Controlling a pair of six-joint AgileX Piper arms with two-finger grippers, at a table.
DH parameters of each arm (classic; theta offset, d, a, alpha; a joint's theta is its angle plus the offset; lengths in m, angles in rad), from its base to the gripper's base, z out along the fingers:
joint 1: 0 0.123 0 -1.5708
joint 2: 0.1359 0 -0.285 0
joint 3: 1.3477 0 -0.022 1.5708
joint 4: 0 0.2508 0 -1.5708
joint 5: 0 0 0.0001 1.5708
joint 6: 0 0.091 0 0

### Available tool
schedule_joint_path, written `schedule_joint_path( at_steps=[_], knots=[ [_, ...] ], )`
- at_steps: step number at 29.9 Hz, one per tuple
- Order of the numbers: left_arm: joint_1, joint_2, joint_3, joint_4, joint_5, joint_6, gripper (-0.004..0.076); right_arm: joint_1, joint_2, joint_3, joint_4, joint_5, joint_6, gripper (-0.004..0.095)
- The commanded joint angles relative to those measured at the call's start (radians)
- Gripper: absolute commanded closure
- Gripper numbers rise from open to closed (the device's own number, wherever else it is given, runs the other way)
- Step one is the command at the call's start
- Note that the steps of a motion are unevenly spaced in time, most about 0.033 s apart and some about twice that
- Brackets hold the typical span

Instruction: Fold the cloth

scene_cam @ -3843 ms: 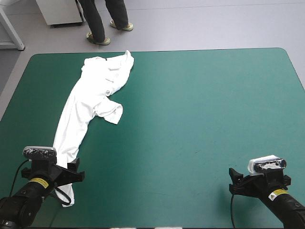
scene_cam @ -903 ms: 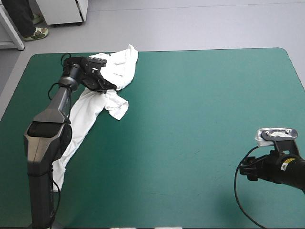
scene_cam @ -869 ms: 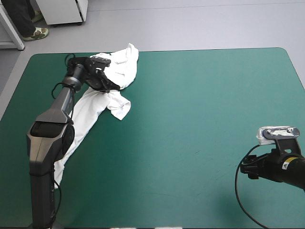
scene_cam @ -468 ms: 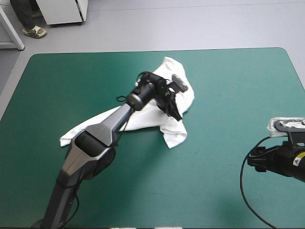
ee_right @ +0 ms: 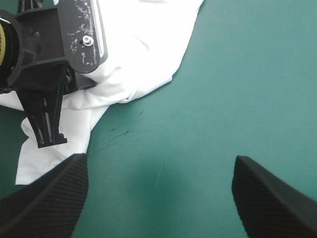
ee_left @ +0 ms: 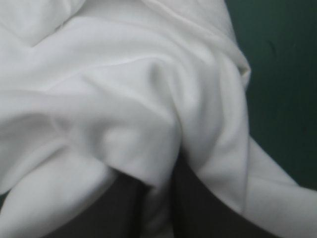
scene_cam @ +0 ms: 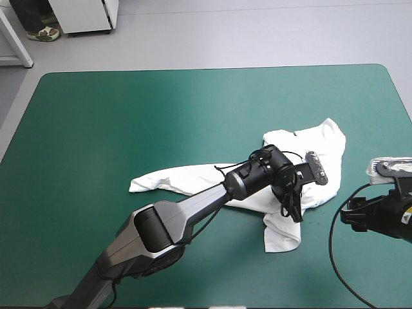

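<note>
T-shirt (scene_cam: pixel 322 141): hauled from far left of table (scene_cam: pixel 129 116), now lies bunched right of centre, pinched in left tool (scene_cam: pixel 290 199). Right tool (ee_right: pixel 159 161) spread, just beside. Within reach of both; probably needs flattening first.

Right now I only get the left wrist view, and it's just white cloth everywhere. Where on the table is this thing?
Observer: The high view shows the T-shirt crumpled in a long strip from the middle of the teal-green cover toward its right edge. The left gripper is on the strip's right part.
Operator: Is the other arm holding it too?
Observer: No. In the right wrist view the right gripper is open over bare cover. The shirt lies ahead of it and to one side, not touching it.
Operator: Is any cloth hanging off the table?
Observer: No. The high view shows all of it on the cover, short of the right edge.
</note>
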Motion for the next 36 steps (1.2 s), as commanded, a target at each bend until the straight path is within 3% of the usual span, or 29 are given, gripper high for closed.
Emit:
schedule_joint_path(
  at_steps=[1,3,5,7,12,17,27,33,36],
  knots=[
    [-0.004,-0.065,-0.056,0.028,0.043,-0.078,0.0433,0.0,-0.004,-0.034,-0.027,-0.032,-0.001,0.0172],
    [-0.003,-0.065,-0.095,0.051,0.091,-0.126,0.0222,0.0,-0.004,-0.034,-0.03,-0.034,-0.001,0.0171],
    [-0.003,-0.065,-0.149,0.097,0.151,-0.135,0.0065,0.0,-0.004,-0.034,-0.03,-0.043,-0.001,0.0171],
    [-0.005,-0.067,-0.212,0.129,0.205,-0.142,0.0022,0.0,-0.004,-0.034,-0.03,-0.046,-0.001,0.0171],
    [0.018,-0.129,-0.273,0.147,0.21,-0.201,0.0064,0.0,-0.002,-0.032,-0.013,-0.042,-0.001,0.0172],
    [0.107,-0.267,-0.193,0.096,0.21,-0.22,0.0132,0.0,-0.002,-0.032,-0.01,-0.032,-0.001,0.0171],
    [0.454,-0.715,0.431,0.041,0.21,-0.283,0.0172,0.0,0.009,-0.031,0.061,-0.032,-0.02,0.0172],
    [0.552,-0.912,0.74,0.083,0.21,-0.289,0.0172,0.0,0.014,-0.028,0.138,-0.032,-0.053,0.0172],
    [0.555,-0.94,0.854,0.115,0.209,-0.291,0.0172,0.0,0.016,-0.028,0.23,-0.032,-0.09,0.0172]
  ],
)
